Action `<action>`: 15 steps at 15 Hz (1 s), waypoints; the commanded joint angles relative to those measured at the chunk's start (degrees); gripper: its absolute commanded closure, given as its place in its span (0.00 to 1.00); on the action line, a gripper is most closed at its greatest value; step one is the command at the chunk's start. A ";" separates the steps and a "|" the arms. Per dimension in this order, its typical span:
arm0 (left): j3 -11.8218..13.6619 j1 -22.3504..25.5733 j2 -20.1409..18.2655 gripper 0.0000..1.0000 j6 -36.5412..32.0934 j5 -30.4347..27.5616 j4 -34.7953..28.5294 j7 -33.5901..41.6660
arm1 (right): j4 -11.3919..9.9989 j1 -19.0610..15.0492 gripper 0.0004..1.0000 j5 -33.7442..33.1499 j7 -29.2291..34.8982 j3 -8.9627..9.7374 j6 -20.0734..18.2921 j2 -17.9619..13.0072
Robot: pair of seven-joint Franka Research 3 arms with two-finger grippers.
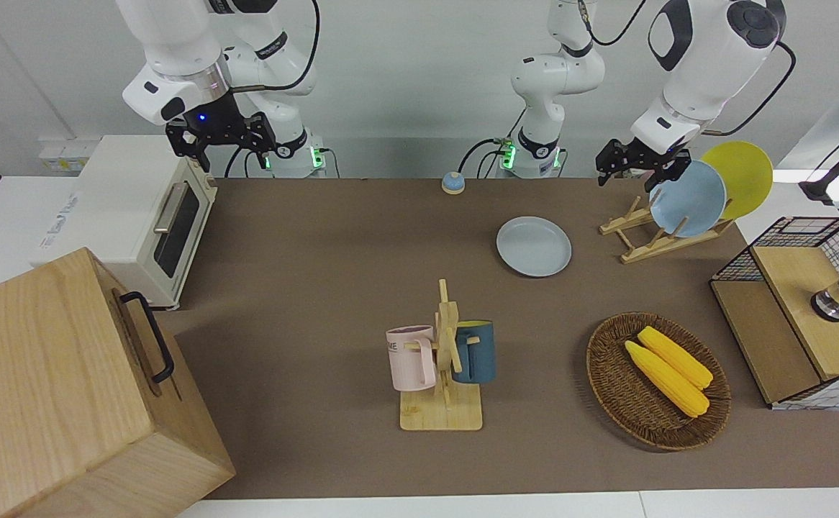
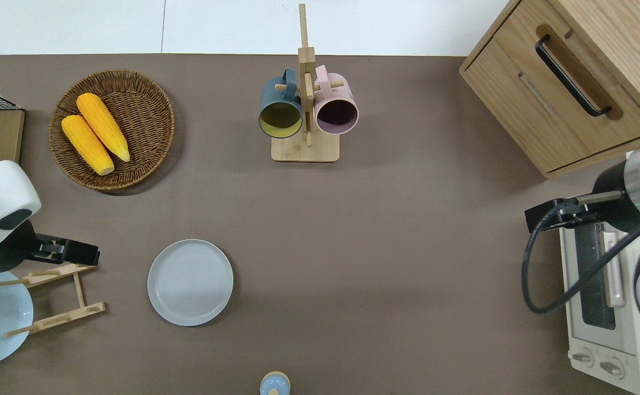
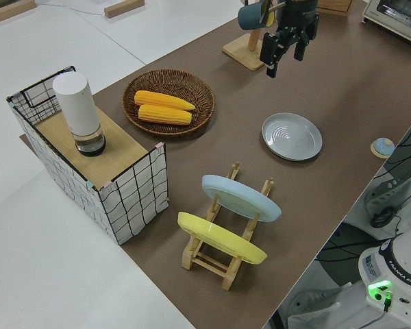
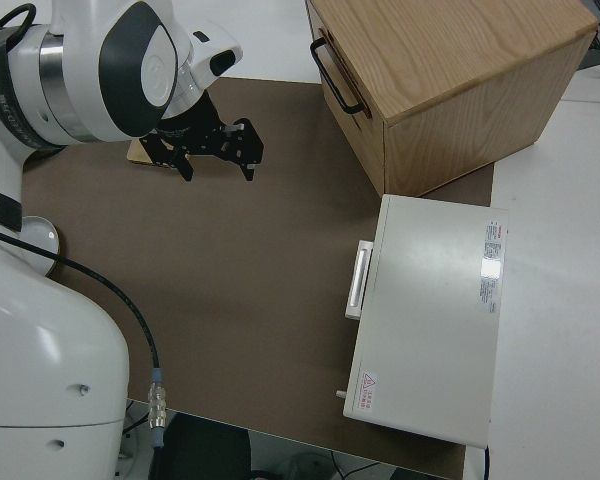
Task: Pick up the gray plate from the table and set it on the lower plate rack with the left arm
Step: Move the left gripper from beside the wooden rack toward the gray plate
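The gray plate (image 1: 534,245) (image 2: 190,282) (image 3: 292,136) lies flat on the brown table, beside the plate rack, toward the right arm's end of it. The light-wood plate rack (image 1: 650,236) (image 2: 73,270) (image 3: 226,240) holds a sky-blue plate (image 1: 687,198) and a yellow plate (image 1: 740,177), both leaning in its slots. My left gripper (image 1: 639,173) (image 2: 73,252) (image 3: 282,60) hangs in the air, open and empty, over the rack's end farther from the robots. It touches neither the rack nor the gray plate. My right gripper (image 1: 221,147) (image 4: 218,168) is parked and open.
A mug stand (image 1: 445,360) with a pink and a dark blue mug stands mid-table. A wicker basket (image 1: 610,388) holds two corn cobs. A wire-sided box (image 1: 801,316), a toaster oven (image 1: 153,216), a wooden cabinet (image 1: 67,388) and a small blue knob (image 1: 452,183) are also there.
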 commanded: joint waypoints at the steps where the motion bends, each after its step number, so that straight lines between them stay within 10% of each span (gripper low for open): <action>1: 0.33 -0.57 -8.69 0.01 3.87 -0.46 -9.85 -0.84 | 0.44 -1.41 0.02 -0.37 0.68 1.24 -0.67 -0.12; 15: -1.34 -0.57 -15.65 0.01 24.67 -0.54 -31.47 -2.93 | 0.44 -1.41 0.02 -0.37 0.68 1.24 -0.67 -0.12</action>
